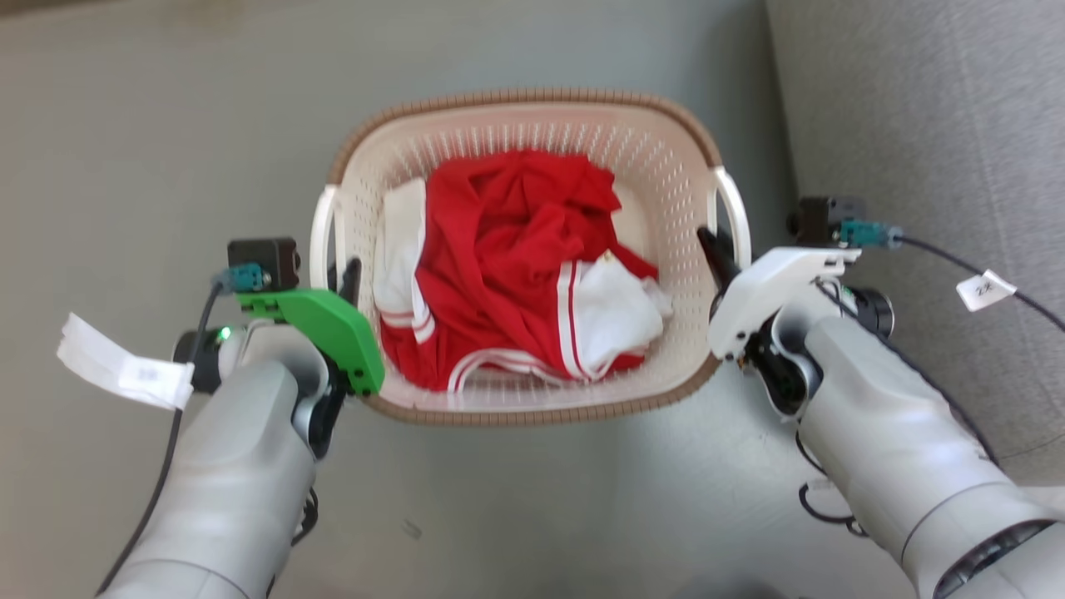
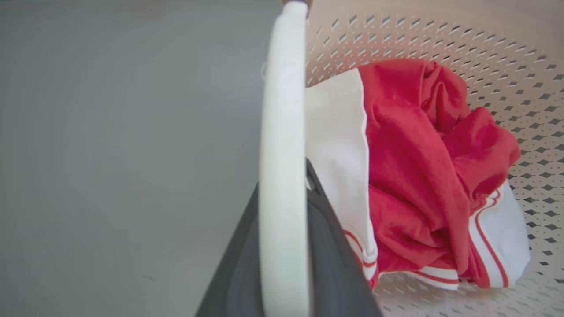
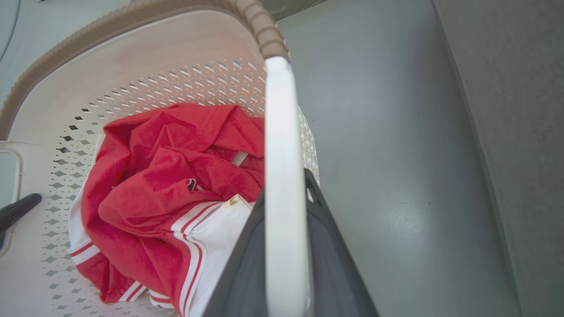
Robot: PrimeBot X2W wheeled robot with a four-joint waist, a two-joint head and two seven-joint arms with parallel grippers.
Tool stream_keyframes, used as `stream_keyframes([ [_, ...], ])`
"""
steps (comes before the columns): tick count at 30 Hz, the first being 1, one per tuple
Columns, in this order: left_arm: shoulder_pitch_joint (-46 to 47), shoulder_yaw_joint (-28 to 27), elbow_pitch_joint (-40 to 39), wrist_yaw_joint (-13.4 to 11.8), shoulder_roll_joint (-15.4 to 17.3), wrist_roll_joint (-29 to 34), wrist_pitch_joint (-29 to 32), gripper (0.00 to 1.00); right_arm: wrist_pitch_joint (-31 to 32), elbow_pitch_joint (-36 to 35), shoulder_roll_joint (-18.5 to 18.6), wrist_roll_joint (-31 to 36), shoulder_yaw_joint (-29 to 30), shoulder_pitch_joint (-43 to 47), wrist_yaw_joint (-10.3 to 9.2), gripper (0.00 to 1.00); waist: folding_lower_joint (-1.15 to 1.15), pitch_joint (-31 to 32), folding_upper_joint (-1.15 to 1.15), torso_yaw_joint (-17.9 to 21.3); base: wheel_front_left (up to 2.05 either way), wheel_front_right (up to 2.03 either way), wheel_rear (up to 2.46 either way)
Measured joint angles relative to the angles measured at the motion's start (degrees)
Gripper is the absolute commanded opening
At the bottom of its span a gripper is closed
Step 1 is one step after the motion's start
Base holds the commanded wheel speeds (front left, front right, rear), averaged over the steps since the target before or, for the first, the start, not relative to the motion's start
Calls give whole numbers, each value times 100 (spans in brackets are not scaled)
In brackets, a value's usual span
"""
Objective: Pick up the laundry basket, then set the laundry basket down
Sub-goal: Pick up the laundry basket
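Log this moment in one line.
stage: grasp | left gripper: jaws closed on left handle | right gripper: jaws closed on right handle | laundry basket: holds red-and-white garment | lifted: cannot tell

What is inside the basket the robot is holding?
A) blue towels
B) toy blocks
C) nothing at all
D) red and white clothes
D: crumpled red and white clothes lie in the laundry basket, and the red cloth with white stripes also shows in both wrist views.
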State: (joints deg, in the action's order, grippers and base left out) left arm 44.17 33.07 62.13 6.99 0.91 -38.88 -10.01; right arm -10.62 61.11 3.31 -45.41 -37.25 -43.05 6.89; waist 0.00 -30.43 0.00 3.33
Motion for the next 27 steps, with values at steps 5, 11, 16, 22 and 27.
stream_keyframes([
  [5, -238, 68, 20, 1, -2, -165, 97, 0, 116, 42, -3, -114, -134, 194, 0, 0, 0, 414, 0, 19, 0, 0, 0],
  [11, -560, 203, 45, 1, -1, -353, 219, 0, 266, 43, -1, -327, -316, 522, -1, 0, 0, 911, 0, 32, 0, 0, 0],
  [16, -849, 287, 111, 1, -1, -491, 352, 0, 446, 44, -1, -464, -504, 817, -42, 0, 0, 1325, 0, 40, 0, 0, 0],
  [22, -1161, 413, 168, 1, -1, -683, 494, 0, 606, 44, -1, -621, -699, 1111, -43, 0, 0, 1825, 0, 60, 0, 0, 0],
  [27, -1440, 487, 175, 1, 2, -792, 602, 0, 726, 52, 1, -702, -834, 1352, -44, 0, 0, 2232, 0, 85, 0, 0, 0],
])
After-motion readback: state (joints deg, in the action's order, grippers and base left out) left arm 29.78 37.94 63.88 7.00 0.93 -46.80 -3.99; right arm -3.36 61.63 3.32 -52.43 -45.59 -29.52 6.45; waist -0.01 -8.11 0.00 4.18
